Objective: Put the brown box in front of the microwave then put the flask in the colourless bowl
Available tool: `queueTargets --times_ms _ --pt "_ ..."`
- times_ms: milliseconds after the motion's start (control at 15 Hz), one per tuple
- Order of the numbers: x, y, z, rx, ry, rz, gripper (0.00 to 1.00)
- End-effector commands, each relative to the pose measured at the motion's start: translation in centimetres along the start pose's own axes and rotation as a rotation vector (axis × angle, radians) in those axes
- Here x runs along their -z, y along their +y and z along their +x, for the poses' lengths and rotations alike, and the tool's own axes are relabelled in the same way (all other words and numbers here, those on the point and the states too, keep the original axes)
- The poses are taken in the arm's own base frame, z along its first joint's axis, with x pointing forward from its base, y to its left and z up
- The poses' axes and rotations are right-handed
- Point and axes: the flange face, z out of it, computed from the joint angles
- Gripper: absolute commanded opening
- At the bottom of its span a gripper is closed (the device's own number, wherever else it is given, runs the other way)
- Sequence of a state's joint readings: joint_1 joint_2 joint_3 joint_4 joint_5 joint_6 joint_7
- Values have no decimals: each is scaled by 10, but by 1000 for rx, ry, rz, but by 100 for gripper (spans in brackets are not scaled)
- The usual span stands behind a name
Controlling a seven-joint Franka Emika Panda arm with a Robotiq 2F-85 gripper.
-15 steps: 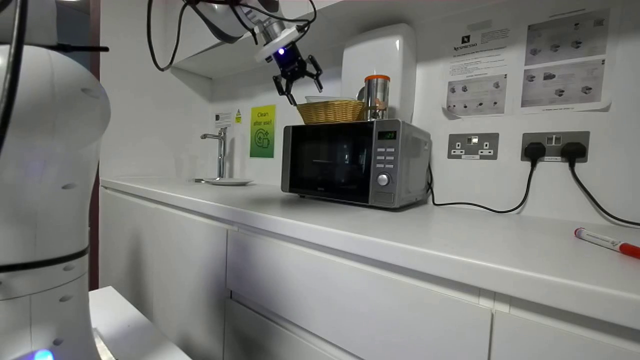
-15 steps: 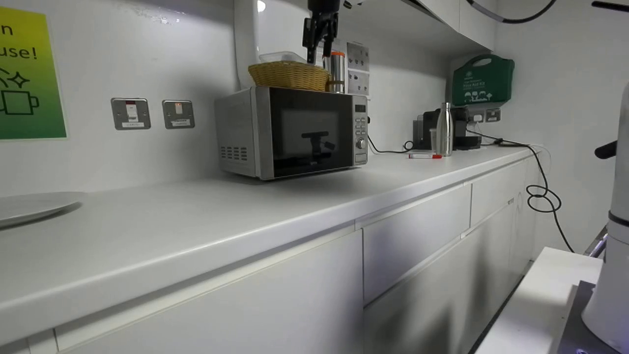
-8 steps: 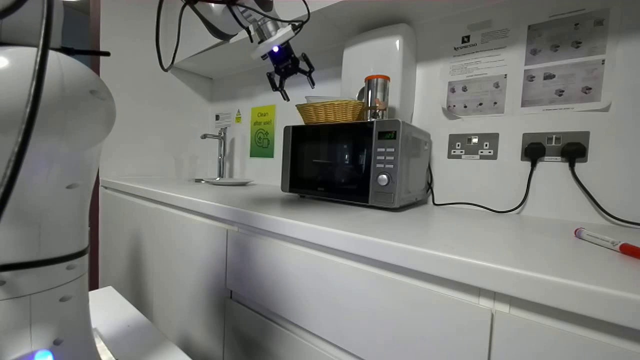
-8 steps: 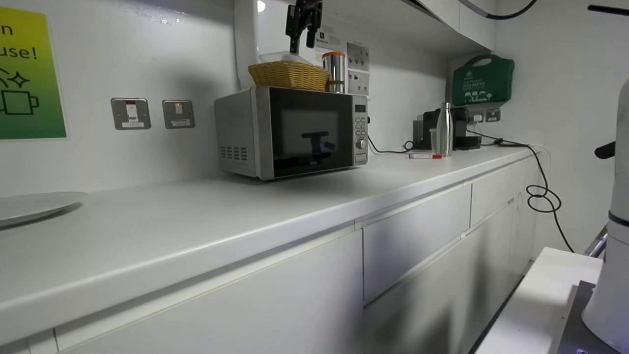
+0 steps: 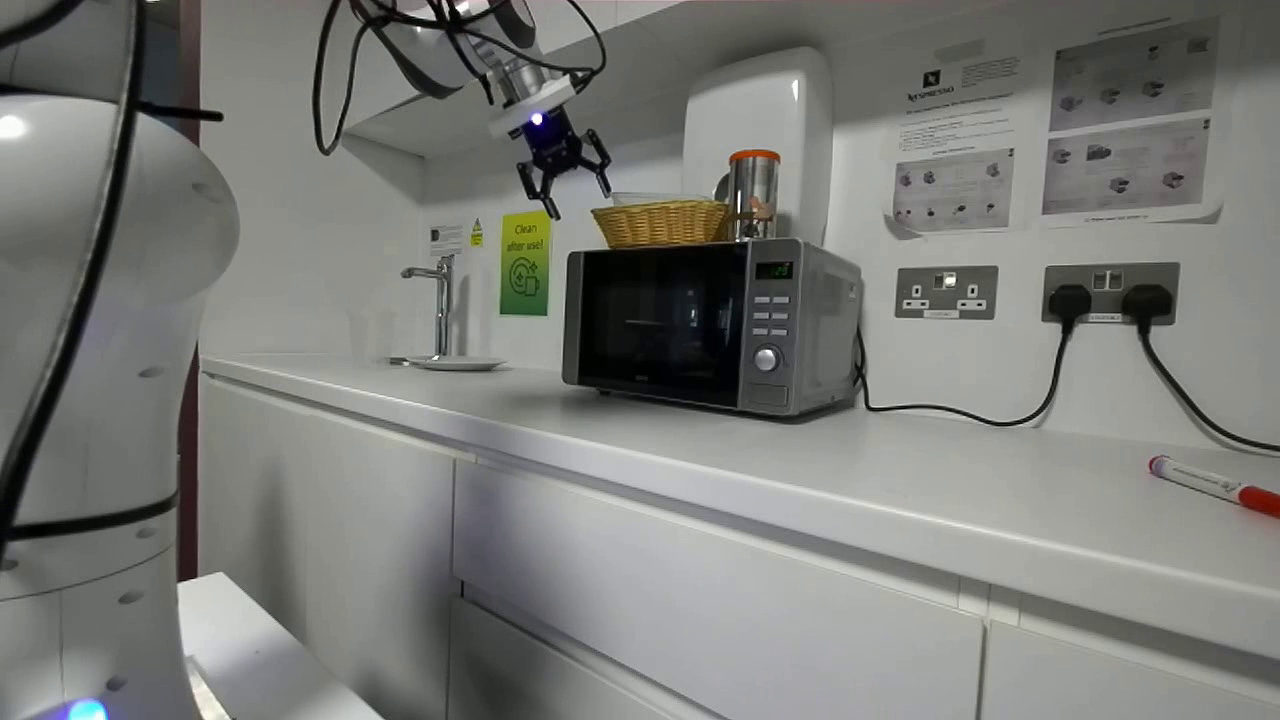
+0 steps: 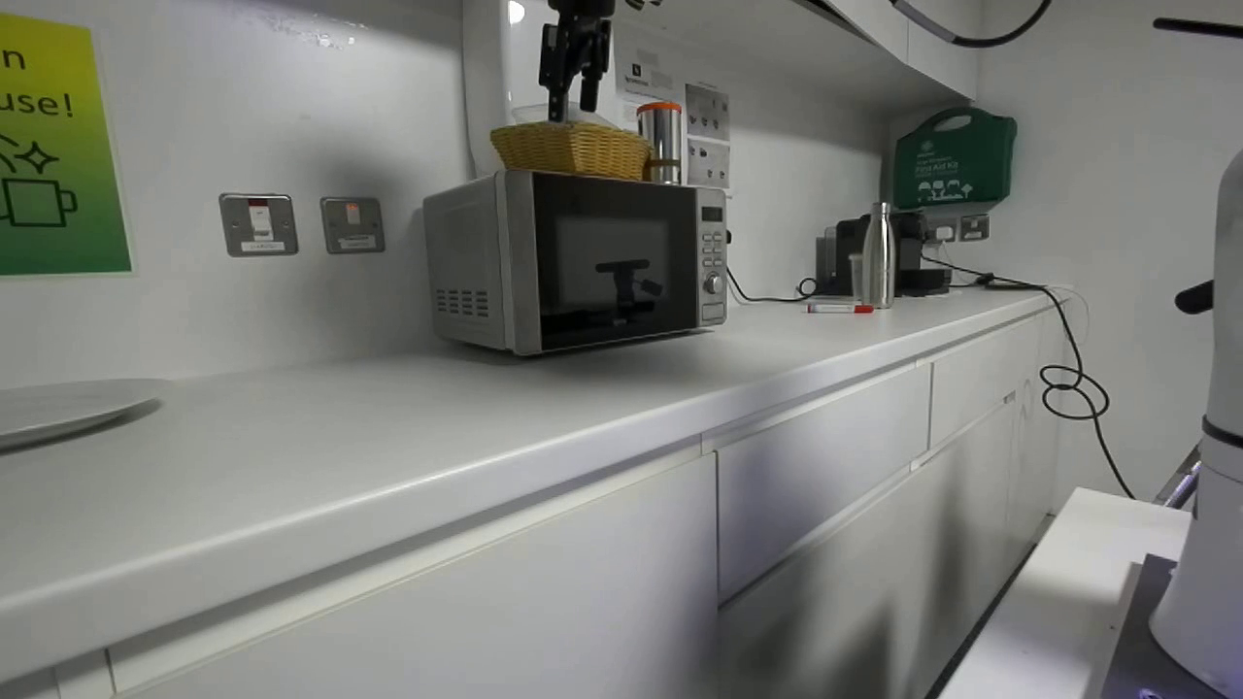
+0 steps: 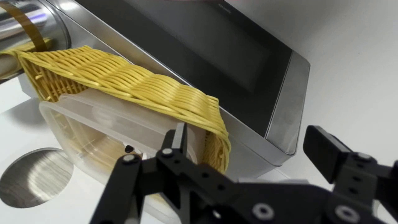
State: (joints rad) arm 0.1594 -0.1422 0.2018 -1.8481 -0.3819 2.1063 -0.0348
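- Gripper (image 5: 579,201): in both exterior views, it has shifted away from the panel (image 5: 770,330) side of the microwave (image 5: 660,320) and, most recently, lowered.
- Jaws: apart, nothing clamped. In the wrist view, one finger (image 7: 178,138) shows over the bowl (image 7: 105,123), the other beyond the end of the box (image 5: 665,224); contact cannot be confirmed.
- Box: unmoved, on top of the microwave, bowl inside.
- Flask (image 5: 752,185), taken to be the orange-lidded cylinder: unmoved, upright on top of the microwave, toward its panel side.
- Meaning: the shift probably aligns the jaws with the box's end farthest from the panel. Neither step is done.
- Caution: the bowl will likely travel with the box; lift level.
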Motion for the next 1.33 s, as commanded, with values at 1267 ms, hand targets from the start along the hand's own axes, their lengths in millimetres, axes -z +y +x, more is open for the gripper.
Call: queueTargets --times_ms 1267 --pt "-22 5 5 221 172 -3 100"
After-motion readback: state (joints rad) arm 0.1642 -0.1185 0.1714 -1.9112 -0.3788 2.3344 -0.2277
